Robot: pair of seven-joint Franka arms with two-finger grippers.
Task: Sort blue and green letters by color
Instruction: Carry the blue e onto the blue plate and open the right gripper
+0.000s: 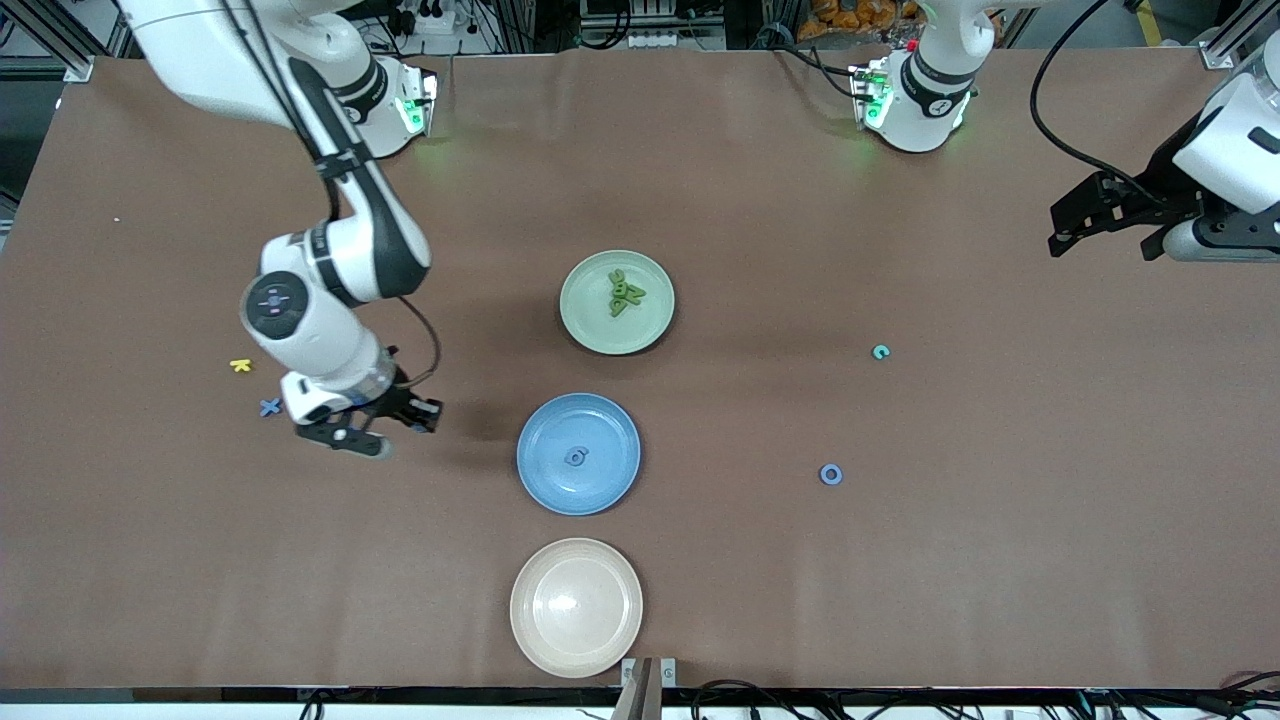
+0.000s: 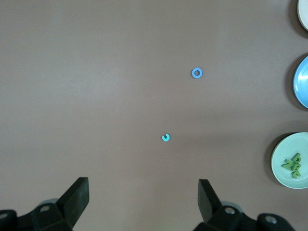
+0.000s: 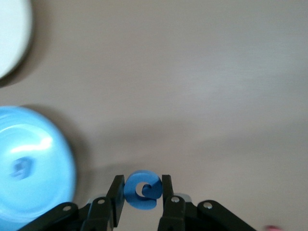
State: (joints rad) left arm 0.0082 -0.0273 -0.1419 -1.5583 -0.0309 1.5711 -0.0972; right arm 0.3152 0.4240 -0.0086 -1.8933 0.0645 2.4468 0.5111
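Hard to make out from the front: right gripper, hanging over bare table between the blue X and the blue plate, with its load hidden there by the dark fingers. Shown plainly only in the right wrist view: fingers clamped on a blue letter, a curled C or G shape, pinched by its two sides. Same view cuts off the blue plate at the edge and blurs the one blue letter lying in it; sharper from the front, though its shape stays unclear.

Left gripper waiting up over the left arm's end of the table, partly cut off by the frame edge; from its own wrist view, fingers spread wide, nothing between them.

Green plate holding a small heap of green letters, overlapping, not countable. Loose on the table toward the left arm's end: a teal C and, nearer the camera, a blue O, well apart. Cream plate nearest the camera. Yellow letter just beside the blue X, seen only from the front.
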